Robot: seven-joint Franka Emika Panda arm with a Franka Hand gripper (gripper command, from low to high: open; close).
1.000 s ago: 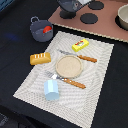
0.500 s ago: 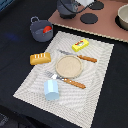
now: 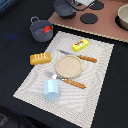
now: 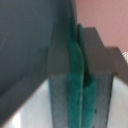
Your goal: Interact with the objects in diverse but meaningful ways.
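In the exterior view we see the whole layout, which the wrist view does not give us. Going from the exterior view's left: a grey handled pot (image 3: 41,28) sits on the dark worktop (image 3: 12,55) off the mat's far corner, and a red tomato (image 3: 47,29) lies inside it. Nearer, on the pale woven mat (image 3: 95,95), rests a golden-brown bread loaf (image 3: 40,58) with scored top. The light-blue cup (image 3: 51,90) stands on the mat's near part, just beside the fork (image 3: 65,80) with an orange handle. In the middle lies the tan round plate (image 3: 68,65), with the fork on its near side and an orange-handled knife (image 3: 80,56) on its far side. Beyond the knife lies the yellow rectangular packet (image 3: 80,45); it bears a red and white mark, but we cannot read any writing. At the far edge a second grey pot (image 3: 64,8) stands on a pinkish board (image 3: 107,30) beside two black round discs (image 3: 90,19). A pale part of the arm shows just past that pot; the end effector itself is partly visible here.

The wrist view shows only the end effector (image 4: 78,75) close up: two dark fingers (image 4: 59,60) with green pads a little apart, nothing visible between them. Behind them we make out a dark surface, a pinkish one and a pale patch, all blurred.
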